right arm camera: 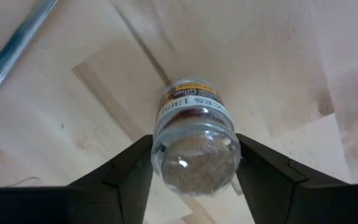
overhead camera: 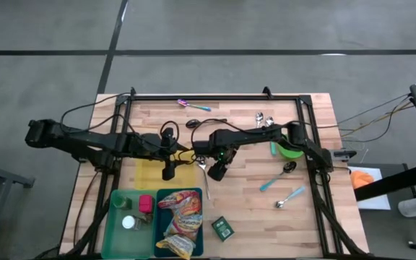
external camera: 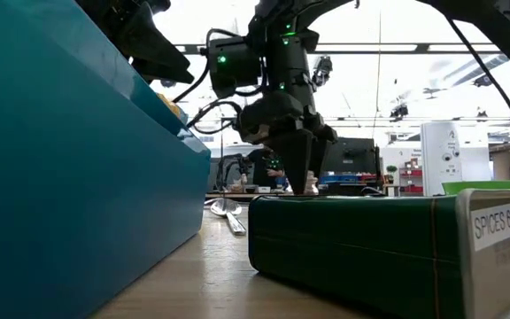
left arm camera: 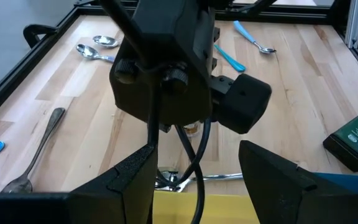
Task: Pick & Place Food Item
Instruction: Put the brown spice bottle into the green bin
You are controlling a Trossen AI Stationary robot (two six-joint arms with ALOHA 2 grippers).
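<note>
A small clear spice jar [right arm camera: 194,134] with brown powder and a printed label sits between the fingers of my right gripper [right arm camera: 194,165]. That gripper [overhead camera: 217,171] points down at the middle of the wooden table, and the jar's clear end faces the wrist camera. In the low view the right gripper [external camera: 306,182] reaches down behind a green box [external camera: 388,244]. My left gripper [overhead camera: 168,172] hovers open over a yellow mat [overhead camera: 149,173], just left of the right one, with nothing between its fingers [left arm camera: 135,177]. My right gripper has the jar's glass sides [right arm camera: 160,149] between its two fingers [right arm camera: 126,171], one on each side, with no gap showing. The fingers come from above, pointing down along the jar. Whether the jar's labelled far end [right arm camera: 190,99] rests on the table, I cannot tell.
At the near edge stand a green tray [overhead camera: 115,230], a teal bin [overhead camera: 206,242] holding a snack bag [overhead camera: 180,217], and the green spice box [overhead camera: 222,229]. Spoons [overhead camera: 289,196] lie to the right, a fork [overhead camera: 202,165] beside the gripper, and a green bowl [overhead camera: 289,150] at the right rail.
</note>
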